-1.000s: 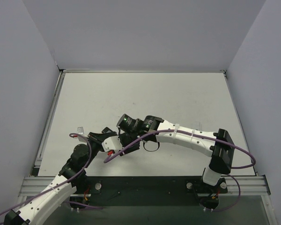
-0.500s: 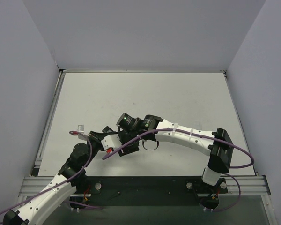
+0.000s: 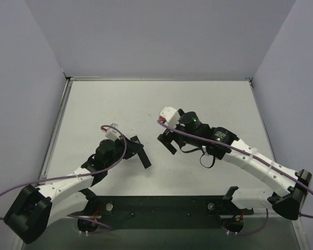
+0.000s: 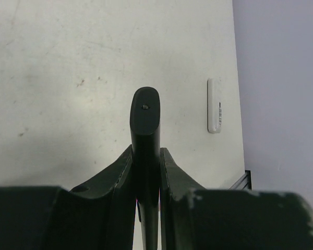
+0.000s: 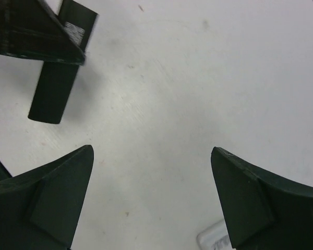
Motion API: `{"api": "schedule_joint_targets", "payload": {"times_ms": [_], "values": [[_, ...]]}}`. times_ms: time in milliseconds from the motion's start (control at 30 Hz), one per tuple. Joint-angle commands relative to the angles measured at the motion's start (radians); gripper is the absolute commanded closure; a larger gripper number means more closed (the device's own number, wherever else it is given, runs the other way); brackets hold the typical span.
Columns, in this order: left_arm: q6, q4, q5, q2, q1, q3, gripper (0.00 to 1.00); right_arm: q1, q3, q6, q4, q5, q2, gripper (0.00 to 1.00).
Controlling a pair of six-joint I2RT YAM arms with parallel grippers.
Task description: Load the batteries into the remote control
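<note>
My left gripper point(image 4: 146, 151) is shut on a black remote control point(image 4: 145, 112), held edge-on with its rounded end sticking out past the fingers above the table. From above, the remote point(image 3: 144, 158) pokes out of the left gripper point(image 3: 138, 149) toward the near right. My right gripper point(image 5: 151, 151) stands wide open over bare table with nothing between its fingers. In the top view the right gripper point(image 3: 166, 139) is just right of the left one, apart from it. In the right wrist view the remote point(image 5: 53, 95) shows at the upper left. The batteries are out of view.
A small white oblong device point(image 4: 214, 105) lies flat on the table beyond the remote, near the table's edge. Its corner point(image 5: 213, 240) shows low in the right wrist view beside the right finger. Grey walls enclose the white tabletop point(image 3: 208, 99).
The right gripper has opened wide and pulled away to the right from the left gripper. Both arms have swung to the right, and the left gripper still holds the remote.
</note>
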Motion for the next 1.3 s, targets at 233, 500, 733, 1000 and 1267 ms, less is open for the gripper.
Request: {"api": "schedule_joint_targets", "payload": {"times_ms": [233,500,733,1000,1267], "values": [[0.389,-0.212,0.097,0.563,-0.051,0.619,0.88,-0.197,-0.342,0.571,-0.002,0.275,-0.457,0.00],[0.633,-0.803,-0.236,0.912,-0.172,1.073,0.82,-0.211,-0.362,0.616,-0.128,0.407,-0.623,0.00],[0.696,-1.131,-0.532,1.154,-0.258,1.332,0.75,-0.217,-0.370,0.600,-0.179,0.466,-0.679,0.00],[0.682,-1.107,-0.459,1.121,-0.326,1.340,0.22,-0.220,-0.371,0.625,-0.212,0.555,-0.719,0.00],[0.621,-0.906,-0.244,0.801,-0.225,1.109,0.14,-0.218,-0.384,0.643,-0.237,0.596,-0.791,0.00]]}}
